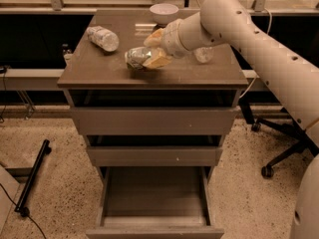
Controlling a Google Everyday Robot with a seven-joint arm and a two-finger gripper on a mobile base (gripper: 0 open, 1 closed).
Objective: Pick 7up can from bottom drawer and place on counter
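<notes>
My gripper (149,51) reaches in from the right over the counter (94,71) and is opening to let go of the 7up can (134,58). The can is pale green and silvery and lies on its side between the tan fingers (157,61). It is over the middle of the counter, at or just above the surface; I cannot tell whether it touches. The bottom drawer (154,195) is pulled wide open below, and its grey inside is bare. The two drawers above stand slightly ajar.
A clear crinkled bottle (102,38) lies at the counter's back left. A second bottle (203,55) shows partly behind my arm on the right. A white bowl (163,12) sits at the back edge. An office chair base (279,156) stands right, a black stand (31,179) left.
</notes>
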